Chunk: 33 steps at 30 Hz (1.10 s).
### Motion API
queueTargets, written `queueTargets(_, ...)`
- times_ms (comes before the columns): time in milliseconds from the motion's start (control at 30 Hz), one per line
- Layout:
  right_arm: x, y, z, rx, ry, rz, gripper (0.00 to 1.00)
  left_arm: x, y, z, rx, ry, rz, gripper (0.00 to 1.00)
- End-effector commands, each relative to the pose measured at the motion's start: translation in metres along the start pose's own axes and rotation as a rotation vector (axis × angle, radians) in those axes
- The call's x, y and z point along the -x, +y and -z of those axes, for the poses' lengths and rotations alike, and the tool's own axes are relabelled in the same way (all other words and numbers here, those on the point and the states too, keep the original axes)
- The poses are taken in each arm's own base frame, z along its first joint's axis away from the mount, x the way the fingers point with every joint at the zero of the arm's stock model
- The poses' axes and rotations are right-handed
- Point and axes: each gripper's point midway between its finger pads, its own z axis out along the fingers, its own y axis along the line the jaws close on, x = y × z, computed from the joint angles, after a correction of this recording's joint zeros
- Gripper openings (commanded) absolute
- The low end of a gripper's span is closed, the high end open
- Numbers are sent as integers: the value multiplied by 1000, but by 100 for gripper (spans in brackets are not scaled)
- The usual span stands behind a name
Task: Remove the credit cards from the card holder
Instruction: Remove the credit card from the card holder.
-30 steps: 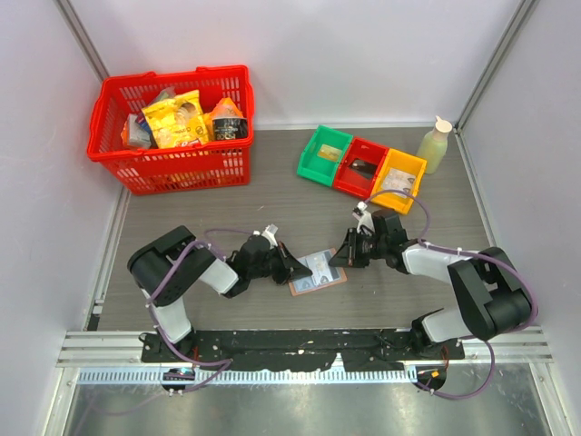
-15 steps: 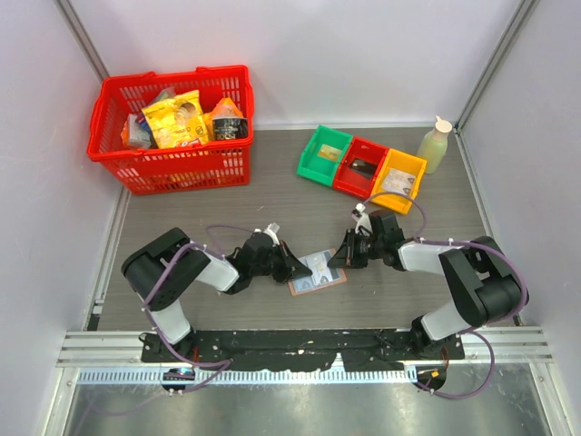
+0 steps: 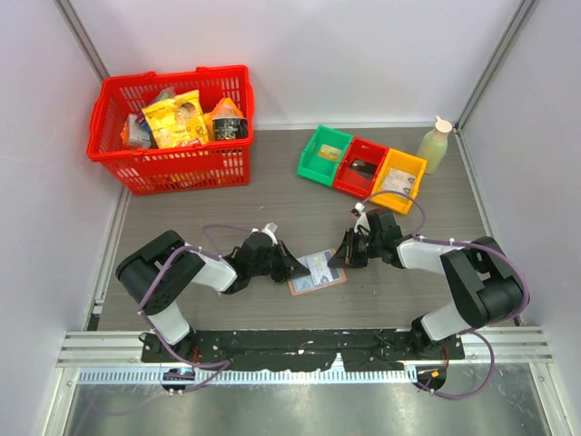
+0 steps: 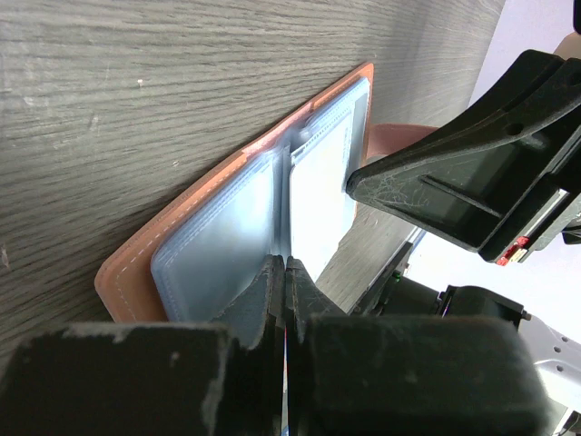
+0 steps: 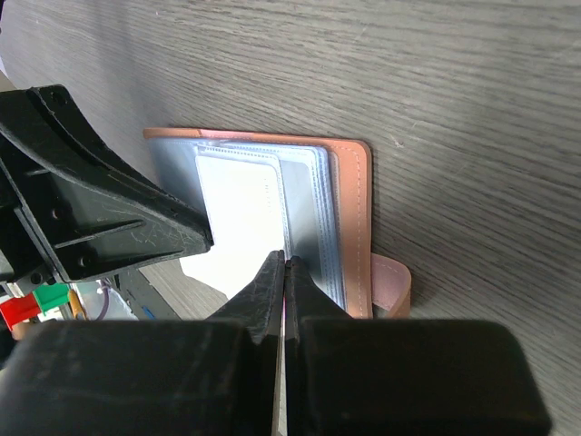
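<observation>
Tan holder (image 3: 320, 275) lies open and flat on the counter (image 3: 272, 198), near-centre between the two arms. Left jaws reach in from its left, right jaws from its right. Both are low and pressed together, with tips on the open face. No gap shows on either. Can't tell whether they pinch a sleeve or a card, or are just pressing.

Step in hand, my read: get a card started out of its sleeve. Suggestions:
- left jaws pin the left half so the holder can't skate
- right jaws take only the card's exposed edge, not the plastic
- pull flat along the sleeve and parallel to the counter, no lift
- if the whole holder moves with the card, stop and re-pin

Main risk is catching sleeve and card together.

Looks:
- leather-look outer, stitched border, light blue lining
- stack of clear sleeves (image 4: 218, 227) inside, slightly fanned
- pale grey-white card (image 5: 238, 195) in the top sleeve, on the half toward the right jaws
- small pink tab (image 5: 392, 283) sticking out past that same edge
</observation>
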Motion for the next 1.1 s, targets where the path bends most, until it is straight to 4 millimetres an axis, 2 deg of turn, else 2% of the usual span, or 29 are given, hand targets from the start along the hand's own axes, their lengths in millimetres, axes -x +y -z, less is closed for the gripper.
queueTargets(0, -21, -43, 3, -181, 28, -15, 4, 3, -1, 1, 7, -14, -10, 0)
queueTargets(133, -6, -20, 6, -87, -22, 26, 6, 3, -2, 0, 2, -14, -8, 0)
queueTargets(200, 4, -9, 9, -58, -50, 53, 6, 4, -5, 2, -9, -18, -11, 5)
queueTargets(333, 9, -4, 11, -52, -56, 60, 6, 7, -12, 2, -40, -36, -7, 23)
queueTargets(433, 4, -3, 8, -27, -39, 52, 6, 8, -17, -2, -52, -28, -5, 26)
queueTargets(533, 7, 8, 9, 22, -53, 66, 6, 9, -19, -3, -54, -30, -8, 29)
queueTargets(733, 19, 22, 13, 63, -85, 102, 6, 9, -8, -5, -11, -34, 1, 37)
queueTargets(900, 22, 20, 8, 59, -81, 97, 7, 9, -16, -8, -27, -27, -8, 37)
queueTargets(1067, 19, 2, 3, -7, -78, 85, 7, 8, -22, -12, -38, -18, -17, 37)
